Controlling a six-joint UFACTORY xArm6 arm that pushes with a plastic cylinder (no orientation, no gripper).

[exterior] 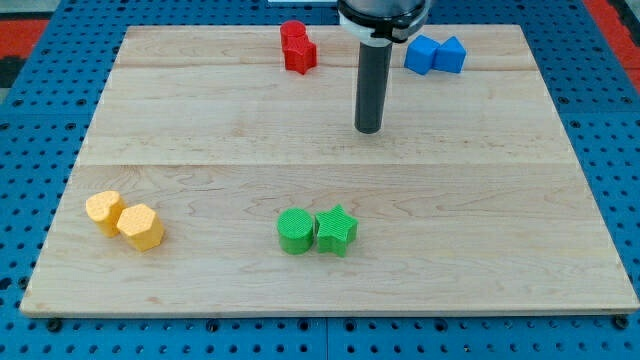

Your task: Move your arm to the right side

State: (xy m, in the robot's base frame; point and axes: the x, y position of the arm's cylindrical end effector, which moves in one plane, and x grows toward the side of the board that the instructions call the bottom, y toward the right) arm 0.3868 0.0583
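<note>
My tip (368, 129) rests on the wooden board (480, 200), a little above the board's centre. Two red blocks (297, 47) sit touching each other to the upper left of the tip, near the top edge. Two blue blocks (435, 54) sit side by side to the upper right of the tip, the right one wedge-shaped. A green cylinder (295, 231) and a green star (337, 230) touch each other well below the tip. A yellow heart (104, 211) and a yellow hexagon (141, 226) sit at the lower left. The tip touches no block.
The board lies on a blue perforated table (40, 60). A red surface (612, 20) shows at the view's top right corner. The arm's dark rod hangs from its mount (382, 15) at the top centre.
</note>
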